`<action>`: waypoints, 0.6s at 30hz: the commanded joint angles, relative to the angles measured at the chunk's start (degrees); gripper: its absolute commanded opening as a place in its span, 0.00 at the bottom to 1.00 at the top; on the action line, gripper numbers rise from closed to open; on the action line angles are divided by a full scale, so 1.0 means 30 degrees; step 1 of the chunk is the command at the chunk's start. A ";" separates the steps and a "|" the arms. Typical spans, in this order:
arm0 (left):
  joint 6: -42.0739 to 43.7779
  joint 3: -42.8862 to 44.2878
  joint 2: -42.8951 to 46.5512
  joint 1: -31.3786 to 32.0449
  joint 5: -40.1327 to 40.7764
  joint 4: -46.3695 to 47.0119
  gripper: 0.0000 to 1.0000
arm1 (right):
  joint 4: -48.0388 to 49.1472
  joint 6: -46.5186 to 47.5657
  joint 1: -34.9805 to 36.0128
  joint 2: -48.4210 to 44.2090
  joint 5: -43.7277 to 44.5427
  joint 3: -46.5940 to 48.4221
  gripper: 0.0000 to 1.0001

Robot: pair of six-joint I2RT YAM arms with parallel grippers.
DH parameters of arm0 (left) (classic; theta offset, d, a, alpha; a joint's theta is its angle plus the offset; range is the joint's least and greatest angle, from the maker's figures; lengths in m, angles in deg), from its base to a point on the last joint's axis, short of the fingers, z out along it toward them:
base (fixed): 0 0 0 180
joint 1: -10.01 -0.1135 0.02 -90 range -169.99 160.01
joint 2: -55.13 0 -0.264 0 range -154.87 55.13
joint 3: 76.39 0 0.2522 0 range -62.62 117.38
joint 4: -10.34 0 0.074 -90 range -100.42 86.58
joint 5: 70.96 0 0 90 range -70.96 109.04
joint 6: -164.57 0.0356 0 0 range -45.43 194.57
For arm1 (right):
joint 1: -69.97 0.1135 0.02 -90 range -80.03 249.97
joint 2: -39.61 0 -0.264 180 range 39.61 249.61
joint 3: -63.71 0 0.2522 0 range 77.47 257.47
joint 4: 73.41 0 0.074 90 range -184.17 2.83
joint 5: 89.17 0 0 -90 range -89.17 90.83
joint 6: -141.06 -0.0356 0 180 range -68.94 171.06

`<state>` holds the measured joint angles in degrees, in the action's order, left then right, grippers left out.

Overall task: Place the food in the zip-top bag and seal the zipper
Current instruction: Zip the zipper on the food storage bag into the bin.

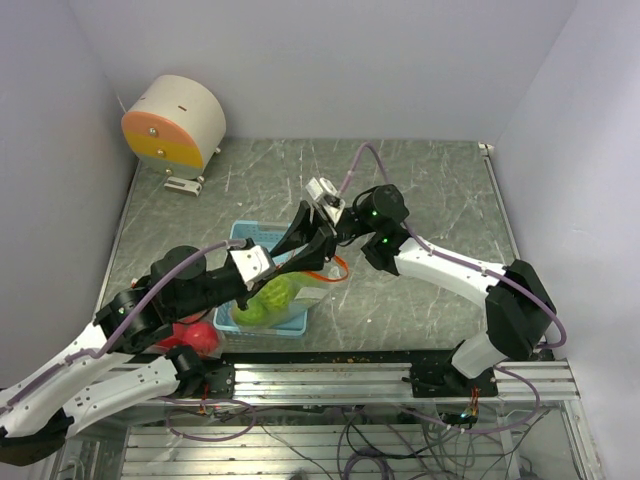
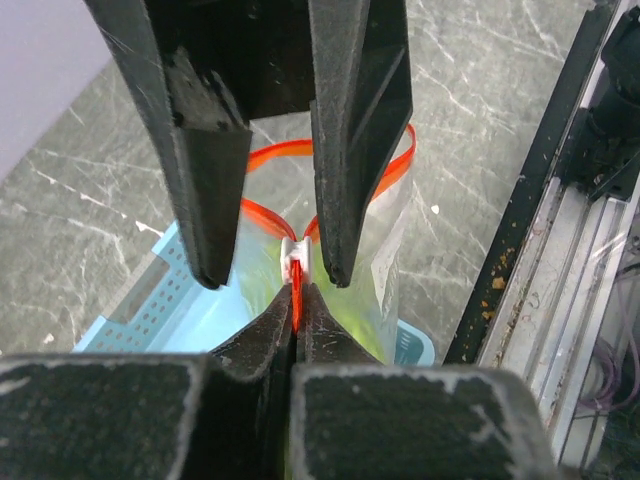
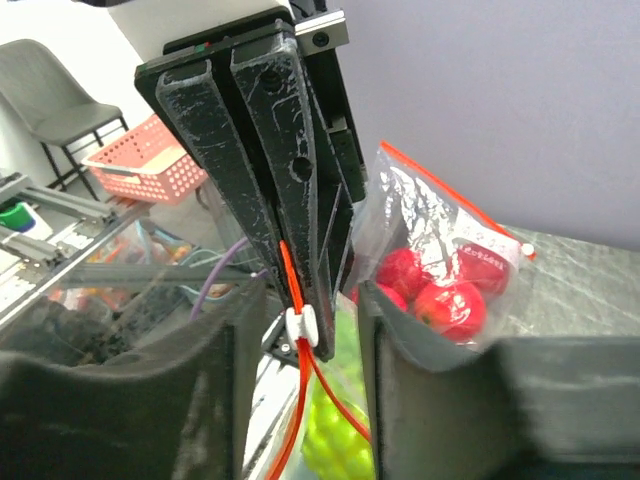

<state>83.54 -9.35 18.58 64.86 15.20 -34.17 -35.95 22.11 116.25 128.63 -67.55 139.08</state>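
A clear zip-top bag [image 1: 300, 290] with an orange zipper [image 1: 340, 268] hangs over the light blue tray [image 1: 243, 232]. It holds ribbed green food [image 1: 268, 300], also seen in the right wrist view [image 3: 345, 440]. My left gripper [image 2: 297, 300] is shut on the orange zipper strip [image 2: 296, 290]. My right gripper [image 3: 310, 335] is open, its fingers [image 2: 215, 250] standing either side of the white slider [image 3: 303, 325], which also shows in the left wrist view [image 2: 293, 258]. Both grippers meet above the tray [image 1: 295, 250].
A second clear bag of red apple-like balls [image 3: 450, 295] lies at the near left beside my left arm [image 1: 197, 336]. A round cream and orange device [image 1: 175, 122] stands at the back left. A metal rail [image 1: 400, 370] runs along the near edge.
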 commanded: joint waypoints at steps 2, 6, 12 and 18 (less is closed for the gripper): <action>-0.0729 -0.0286 0.0466 -0.0016 0.0708 -0.0385 0.07 | -0.1750 0.2451 -0.0051 -0.0866 0.0544 0.0372 0.51; -0.0713 -0.0421 0.1048 -0.0011 0.0894 -0.0144 0.07 | -0.4168 0.4236 -0.0063 -0.1292 0.0431 0.0812 0.55; -0.0676 -0.0502 0.1226 -0.0018 0.0955 -0.0010 0.07 | -0.6661 0.5328 -0.0052 -0.1319 0.1373 0.1052 0.56; -0.0706 -0.0430 0.1111 -0.0026 0.0998 0.0030 0.07 | -0.6338 0.4779 0.0140 -0.0993 0.1716 0.1189 0.53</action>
<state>82.01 -10.75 21.79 64.86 17.43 -36.26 -54.31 36.14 116.21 125.52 -63.86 140.89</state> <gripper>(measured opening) 0.075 0.537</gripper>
